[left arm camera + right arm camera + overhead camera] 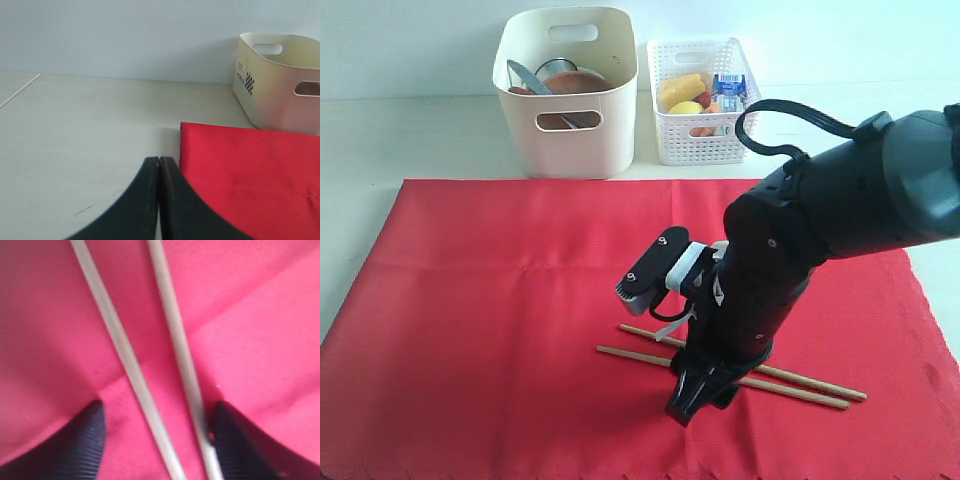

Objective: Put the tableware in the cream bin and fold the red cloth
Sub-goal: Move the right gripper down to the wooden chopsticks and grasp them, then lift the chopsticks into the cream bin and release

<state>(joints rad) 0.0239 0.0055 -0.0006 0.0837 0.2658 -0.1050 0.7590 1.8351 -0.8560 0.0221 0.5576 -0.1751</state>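
Note:
The red cloth (510, 300) lies spread flat on the table. Two wooden chopsticks (630, 353) lie side by side on it near the front. My right gripper (698, 398) is down over them, open, with both chopsticks (120, 345) lying between its ribbed fingers (85, 440) on the red cloth (250, 315). One stick lies right against one finger. The cream bin (570, 140) stands behind the cloth with a knife (527, 76), a steel cup (558, 68) and a brown plate (582, 82) inside. My left gripper (159, 160) is shut and empty, over bare table beside the cloth's corner (240, 170).
A white lattice basket (705, 140) with food pieces and a milk carton (728, 88) stands right of the cream bin (280, 90). Pale table (90, 130) surrounds the cloth. The right arm's dark body (840, 200) reaches in from the right over the cloth.

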